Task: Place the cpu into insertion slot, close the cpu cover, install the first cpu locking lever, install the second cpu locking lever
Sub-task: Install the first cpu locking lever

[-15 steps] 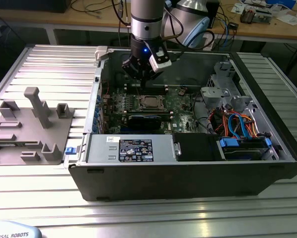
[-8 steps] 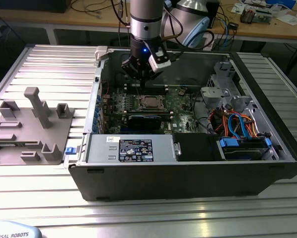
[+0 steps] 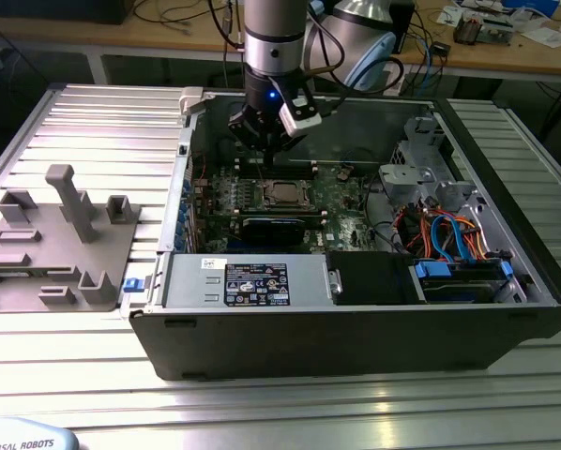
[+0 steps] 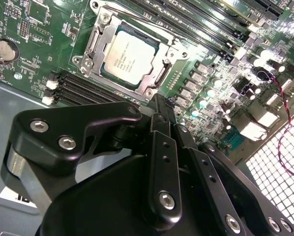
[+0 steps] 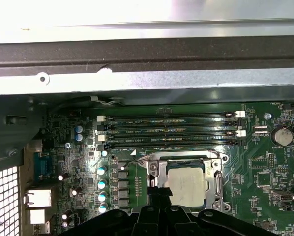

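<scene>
The arm reaches straight down into the open computer case point(image 3: 506, 309), which sits on the ribbed metal counter point(image 3: 65, 375). The black hand point(image 4: 159, 105) hangs just above the green board point(image 5: 265, 167), its fingers pressed together on nothing. Right below its tip lies the cpu point(image 4: 131, 58), a flat, dull silver square. It sits in the insertion slot point(image 4: 90, 46), and the shiny cpu cover point(image 4: 159, 78) lies flat around it.

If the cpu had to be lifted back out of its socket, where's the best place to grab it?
Probably from straight above. The cpu lies flat in the insertion slot with the cpu cover framing its edges, so no side is free to pinch until that frame is raised. Then take two opposite edges.
</scene>
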